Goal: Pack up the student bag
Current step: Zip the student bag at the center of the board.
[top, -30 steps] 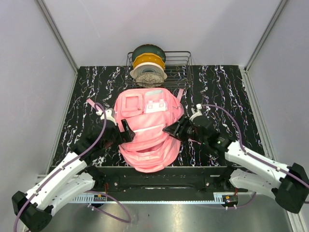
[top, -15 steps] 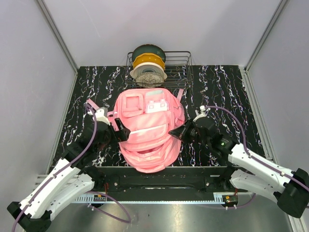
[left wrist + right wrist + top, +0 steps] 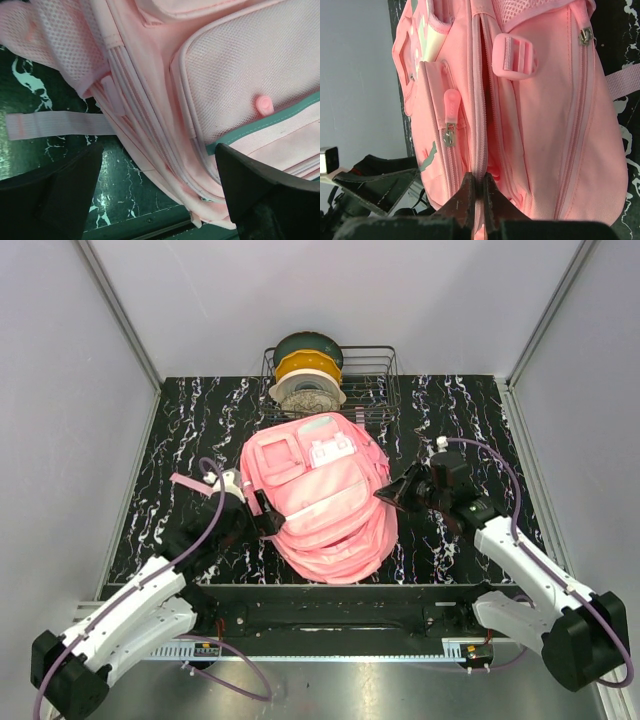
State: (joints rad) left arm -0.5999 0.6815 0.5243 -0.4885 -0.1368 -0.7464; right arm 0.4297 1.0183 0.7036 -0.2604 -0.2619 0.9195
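On student bag (image 3: 545,130), right pincer (image 3: 479,177) (clamped)

A robotics lab cell: bare grey walls (image 3: 300,300) on aluminium rails (image 3: 120,325), a black marbled table (image 3: 470,420), wire basket (image 3: 378,375) at 12 o'clock.

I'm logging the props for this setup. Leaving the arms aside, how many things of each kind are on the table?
student bag: 1
wire basket: 1
dishes in the basket: 4 (dark green, yellow, white, patterned)
Total: 6
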